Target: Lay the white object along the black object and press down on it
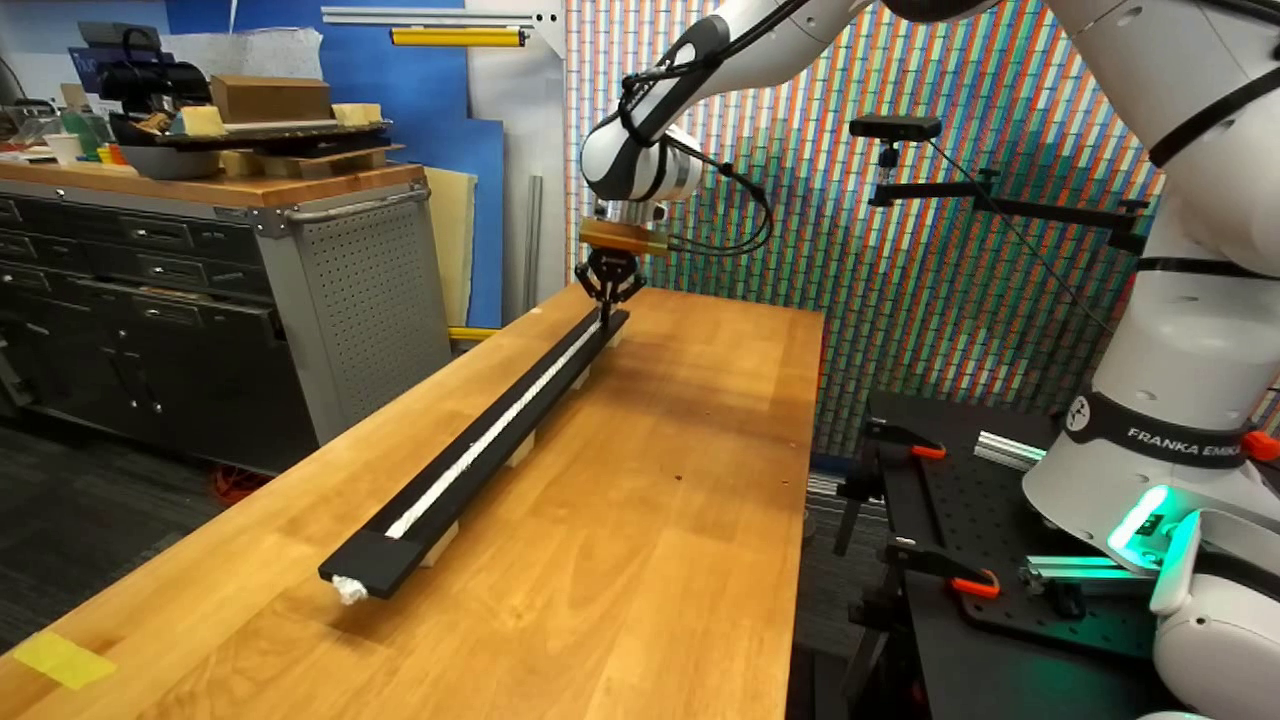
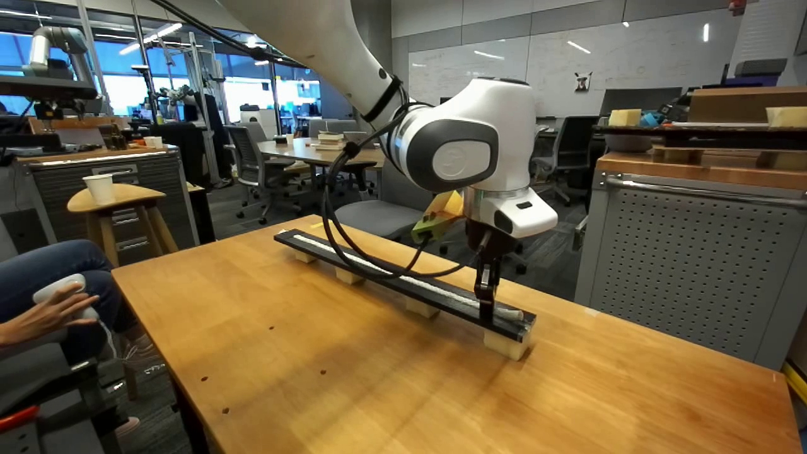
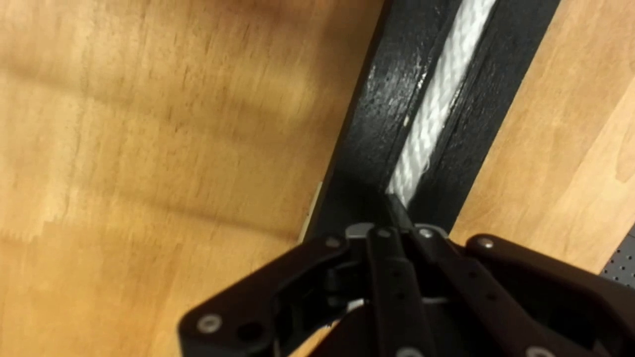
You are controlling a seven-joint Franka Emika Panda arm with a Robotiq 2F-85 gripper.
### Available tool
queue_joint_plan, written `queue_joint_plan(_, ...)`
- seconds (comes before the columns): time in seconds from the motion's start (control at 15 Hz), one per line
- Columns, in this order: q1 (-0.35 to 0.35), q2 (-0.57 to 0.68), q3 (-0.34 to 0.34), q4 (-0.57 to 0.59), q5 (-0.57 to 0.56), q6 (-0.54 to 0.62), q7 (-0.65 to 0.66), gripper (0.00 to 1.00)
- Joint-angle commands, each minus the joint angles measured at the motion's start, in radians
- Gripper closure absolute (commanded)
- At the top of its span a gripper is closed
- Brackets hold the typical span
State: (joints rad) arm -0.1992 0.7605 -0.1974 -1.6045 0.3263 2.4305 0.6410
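the long, thin cord of white braided fibre [image 3: 439, 101] lies along the groove of the long, straight, black, painted-looking rail [image 3: 367, 148]; in the wrist view both run toward one o'clock. the slim, black metal gripper [image 2: 487, 313] points down near the rail's four o'clock end in an exterior view, its fingers drawn together with nothing pinched between them. so joined, they make one narrow tip, apt for pushing a cord into a channel. i judge that the pressing step is in hand and late, since the cord already lies along most of the rail. the tips block their own contact, so i cannot tell whether they bear on cord or black lip.

in an exterior view, between seven and eight o'clock, the cord goes out of sight at a flat black end cap [image 1: 372, 560], and a frayed white tuft [image 1: 349, 589] pokes out past it; the cap likely anchors that end against being dragged. opposite, the cord's loose stub [image 2: 512, 313] reaches beyond the fingers toward three o'clock; it could spring up and probably wants the next push. short, pale wooden blocks [image 2: 504, 345] carry the rail above the broad, honey-coloured wooden table [image 2: 315, 403], perhaps to leave the fingers working room.
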Motion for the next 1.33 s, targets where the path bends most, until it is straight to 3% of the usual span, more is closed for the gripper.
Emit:
queue_joint_plan(0.0, -0.036, 0.092, 0.014, 0.137, 0.015, -0.119, 0.017, 1.00)
queue_joint_plan(0.4, -0.055, 0.095, 0.017, 0.176, 0.023, -0.181, 0.015, 1.00)
queue_joint_plan(1.27, -0.064, -0.055, 0.022, -0.045, 0.093, 0.052, -0.015, 1.00)
